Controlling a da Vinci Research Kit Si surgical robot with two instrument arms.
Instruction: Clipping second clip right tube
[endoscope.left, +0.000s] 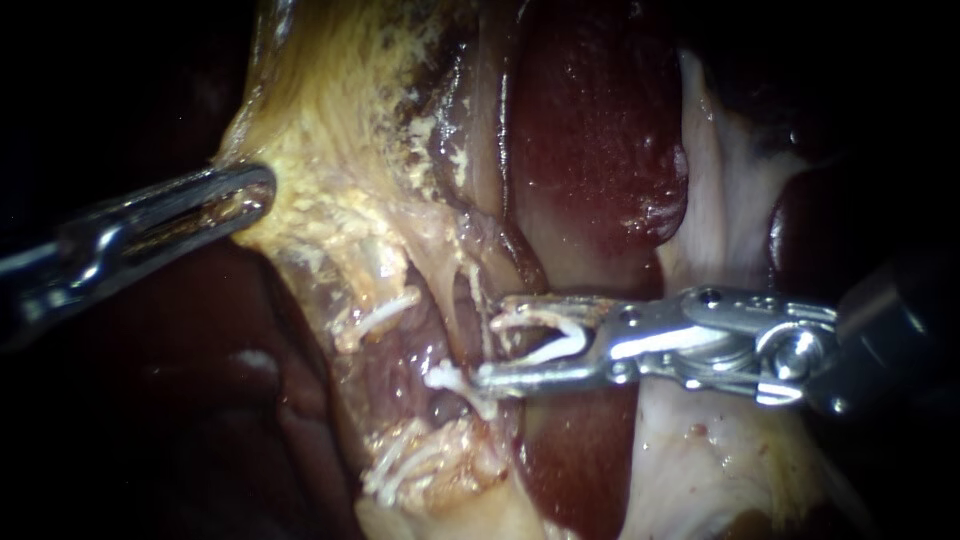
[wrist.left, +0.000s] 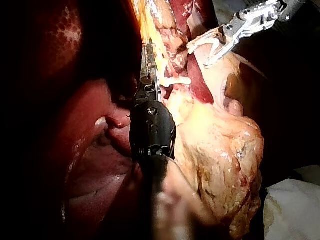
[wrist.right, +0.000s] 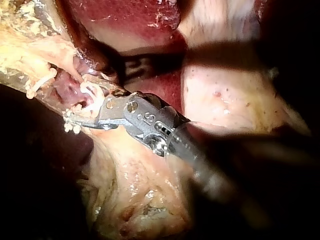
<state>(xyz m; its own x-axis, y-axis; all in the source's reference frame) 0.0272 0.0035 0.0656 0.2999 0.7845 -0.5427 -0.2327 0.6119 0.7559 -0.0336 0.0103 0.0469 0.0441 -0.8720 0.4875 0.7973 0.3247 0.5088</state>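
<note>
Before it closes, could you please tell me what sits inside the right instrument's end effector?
An open white clip, touching both jaws, with a pale tube at its mouth. Whether it is fully inside is hidden.

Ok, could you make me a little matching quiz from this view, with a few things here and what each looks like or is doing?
1 left instrument
2 right instrument
3 liver
4 white clip

A dark red, glossy
B white, arms apart
C tip at yellowish tissue
D jaws holding the clip

Pairs: 1-C, 2-D, 3-A, 4-B.
</note>
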